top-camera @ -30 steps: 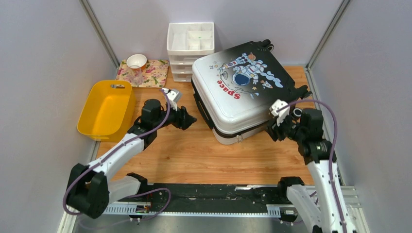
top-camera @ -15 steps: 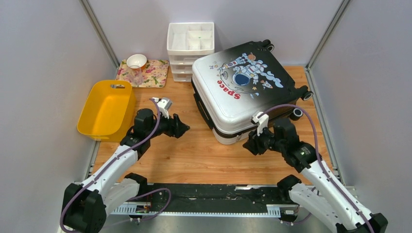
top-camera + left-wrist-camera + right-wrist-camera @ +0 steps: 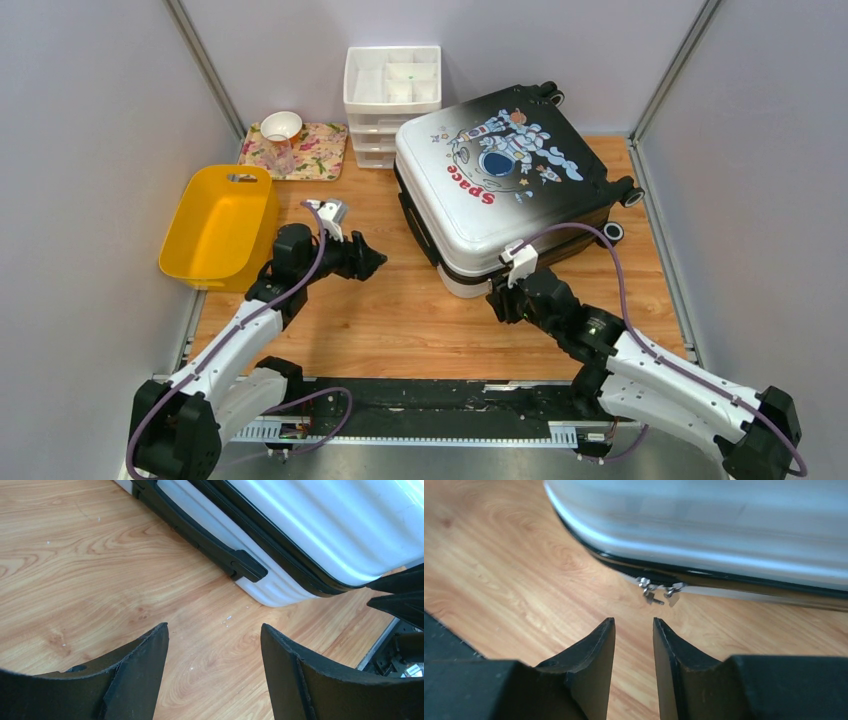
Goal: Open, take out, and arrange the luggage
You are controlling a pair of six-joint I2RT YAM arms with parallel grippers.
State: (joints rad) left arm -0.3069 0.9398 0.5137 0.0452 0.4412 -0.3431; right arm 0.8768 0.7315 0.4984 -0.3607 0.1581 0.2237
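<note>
The luggage (image 3: 505,185), a hard-shell suitcase with an astronaut "Space" print, lies flat and zipped shut at the back right of the wooden table. Its two metal zipper pulls (image 3: 658,594) hang at the near corner. My right gripper (image 3: 497,299) hovers just in front of that corner, jaws a little apart and empty (image 3: 634,625), with the pulls just beyond the fingertips. My left gripper (image 3: 372,262) is open and empty (image 3: 214,630) over bare wood to the left of the suitcase. The black side handle (image 3: 200,535) shows in the left wrist view.
A yellow plastic bin (image 3: 218,225) stands at the left edge. A white drawer organizer (image 3: 392,100) is at the back, with a floral tray (image 3: 296,150) holding a small bowl beside it. Grey walls enclose the table on three sides.
My right arm swung left from the suitcase's right side and lowered to its near corner. My left gripper drew back a little to the left.
</note>
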